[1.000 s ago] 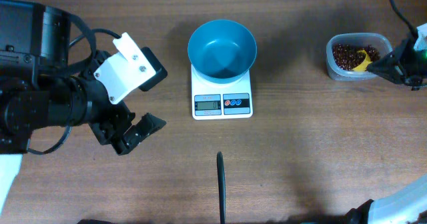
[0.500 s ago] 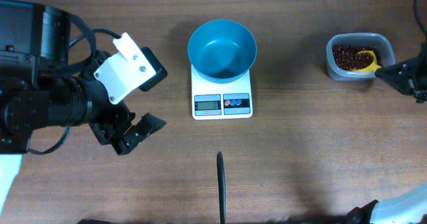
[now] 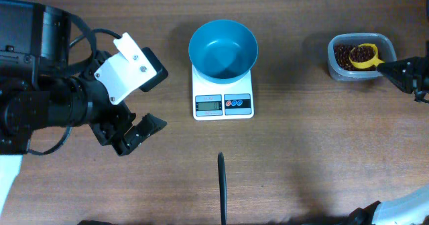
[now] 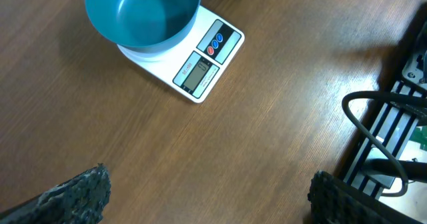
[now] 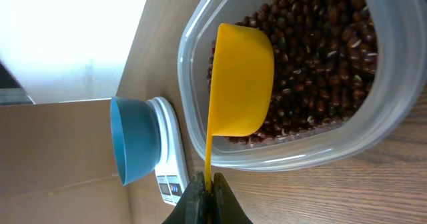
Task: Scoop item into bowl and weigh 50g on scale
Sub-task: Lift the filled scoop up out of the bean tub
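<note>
The right fingers (image 5: pixel 205 201) are closed on the thin end of the yellow scoop's (image 5: pixel 240 77) handle, I think to keep the cup level. The cup hangs over the clear tub (image 5: pixel 300 154) near the far right corner of the table and carries some beans (image 5: pixel 320 57). The scoop's long axis runs from the right edge toward the middle, cup first and open side up, pointing toward the empty teal bowl (image 3: pixel 222 51) on the scale (image 3: pixel 222 104). The left fingers (image 3: pixel 139 131) stand wide near the left edge, holding nothing.

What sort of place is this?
Likely a robotics lab bench: a plain brown wooden table, a black robot arm, and loose black cables over metal framing at its edge.
</note>
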You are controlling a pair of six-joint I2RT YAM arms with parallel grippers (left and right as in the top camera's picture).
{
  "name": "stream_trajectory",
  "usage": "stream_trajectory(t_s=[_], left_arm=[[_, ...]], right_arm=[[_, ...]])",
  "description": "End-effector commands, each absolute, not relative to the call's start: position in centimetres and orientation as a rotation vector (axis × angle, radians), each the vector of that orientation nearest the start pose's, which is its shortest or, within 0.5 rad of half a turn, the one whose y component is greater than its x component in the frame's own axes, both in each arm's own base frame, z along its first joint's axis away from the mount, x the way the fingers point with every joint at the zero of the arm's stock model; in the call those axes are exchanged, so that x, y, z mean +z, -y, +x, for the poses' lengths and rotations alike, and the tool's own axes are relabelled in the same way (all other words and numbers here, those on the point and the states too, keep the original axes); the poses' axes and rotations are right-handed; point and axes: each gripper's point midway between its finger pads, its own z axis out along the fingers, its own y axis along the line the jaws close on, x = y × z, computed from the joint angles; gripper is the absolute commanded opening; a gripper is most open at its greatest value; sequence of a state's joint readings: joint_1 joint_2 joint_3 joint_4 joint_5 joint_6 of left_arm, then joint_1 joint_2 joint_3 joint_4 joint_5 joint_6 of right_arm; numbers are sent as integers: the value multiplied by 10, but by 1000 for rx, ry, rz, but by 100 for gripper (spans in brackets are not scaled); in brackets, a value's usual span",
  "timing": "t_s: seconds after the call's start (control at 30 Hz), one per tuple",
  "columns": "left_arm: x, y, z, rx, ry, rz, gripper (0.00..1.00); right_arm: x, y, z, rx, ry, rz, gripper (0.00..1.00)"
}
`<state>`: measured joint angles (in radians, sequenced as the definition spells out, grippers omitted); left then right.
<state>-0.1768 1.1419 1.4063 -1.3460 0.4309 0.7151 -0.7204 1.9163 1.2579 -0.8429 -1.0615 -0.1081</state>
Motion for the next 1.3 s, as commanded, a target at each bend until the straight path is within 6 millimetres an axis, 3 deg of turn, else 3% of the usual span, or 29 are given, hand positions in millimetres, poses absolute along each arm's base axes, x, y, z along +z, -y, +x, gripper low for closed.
stream_trajectory(t_s=[0.0, 0.2, 0.5, 0.9, 1.0, 1.27], left_arm=[[279, 115, 224, -371, -2195, 1230, 99], [279, 115, 224, -371, -2195, 1230, 99], [279, 115, 224, -371, -2195, 1230, 99], [279, 115, 224, -371, -2195, 1230, 99], [279, 115, 224, -371, -2195, 1230, 99], [279, 115, 224, -371, -2195, 1230, 99]], right_arm=[[107, 116, 363, 1297, -2220, 648, 4], [119, 112, 366, 1353, -2154, 596, 4], [140, 128, 357, 1425, -1998, 590, 4], [164, 121, 358, 1531, -1846, 521, 4], [165, 113, 360, 1560, -1848, 510, 4], [175, 54, 374, 1705, -1871, 362, 4]])
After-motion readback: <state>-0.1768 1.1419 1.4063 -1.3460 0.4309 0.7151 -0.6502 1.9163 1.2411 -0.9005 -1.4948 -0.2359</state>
